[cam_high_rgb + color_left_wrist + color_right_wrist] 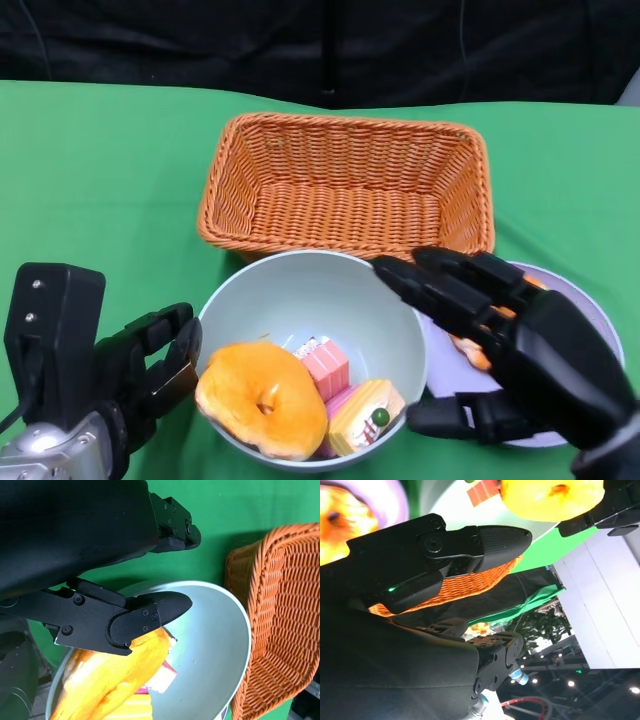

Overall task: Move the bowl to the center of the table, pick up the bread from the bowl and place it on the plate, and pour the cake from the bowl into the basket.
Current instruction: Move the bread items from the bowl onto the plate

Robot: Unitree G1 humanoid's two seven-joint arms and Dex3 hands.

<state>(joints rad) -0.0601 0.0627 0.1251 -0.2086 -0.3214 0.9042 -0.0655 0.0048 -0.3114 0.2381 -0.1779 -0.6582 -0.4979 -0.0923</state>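
Note:
A pale grey bowl (300,300) stands near the table's front, just before the wicker basket (345,122). In it lie an orange ring-shaped bread (262,398), a pink cake piece (325,365) and a yellow cake piece (365,415). My left hand (140,375) is beside the bowl's left wall with fingers apart, holding nothing; the left wrist view shows a finger (145,615) over the bowl (210,640) and bread (115,675). My right hand (510,340) hovers spread over the lavender plate (590,310), fingertips reaching the bowl's right rim. Another orange bread (468,350) lies on the plate, mostly hidden.
The basket (280,620) holds nothing. Green cloth covers the table, with open cloth on the left and far right. A dark backdrop hangs behind the table's far edge.

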